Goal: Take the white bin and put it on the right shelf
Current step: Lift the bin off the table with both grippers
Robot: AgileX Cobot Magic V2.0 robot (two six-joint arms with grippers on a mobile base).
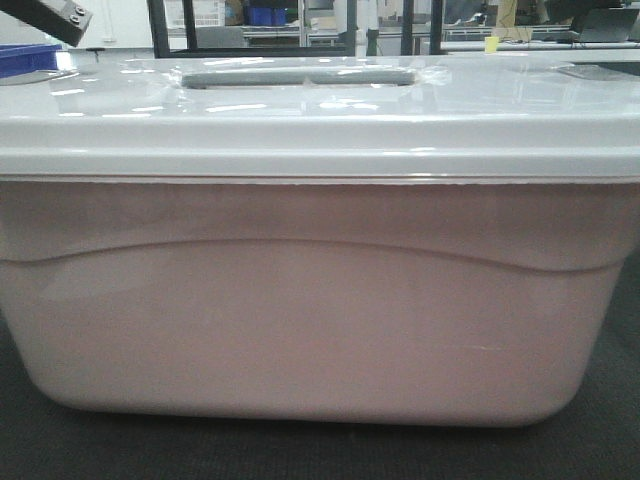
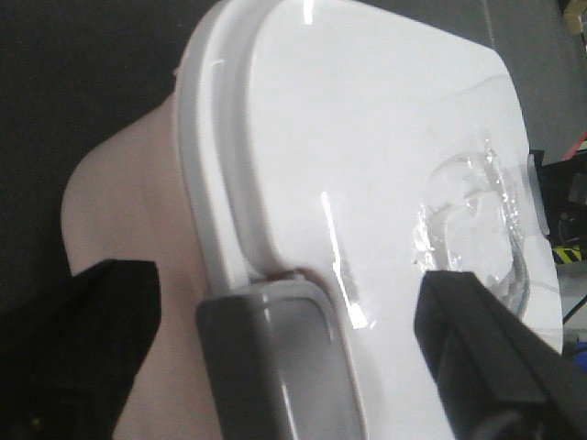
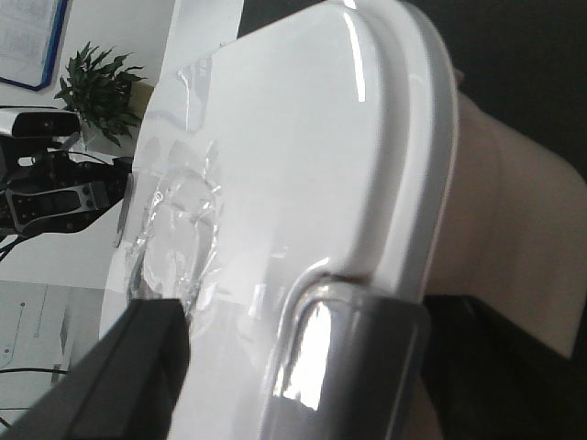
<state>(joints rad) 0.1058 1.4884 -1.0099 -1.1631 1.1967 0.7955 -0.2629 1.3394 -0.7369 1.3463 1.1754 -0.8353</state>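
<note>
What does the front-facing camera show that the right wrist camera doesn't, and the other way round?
Only the front-facing view shows the long pinkish side of the white bin and a blue crate behind its left corner. Only the right wrist view shows a grey latch clipped over the end of the glossy white lid, and a potted plant. Both show the lid's top with crinkled clear tape on it.

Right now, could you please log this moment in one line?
milky-white plastic bin with glossy lid: on dark carpet | left gripper: open astride grey end latch | right gripper: open astride opposite latch
</note>
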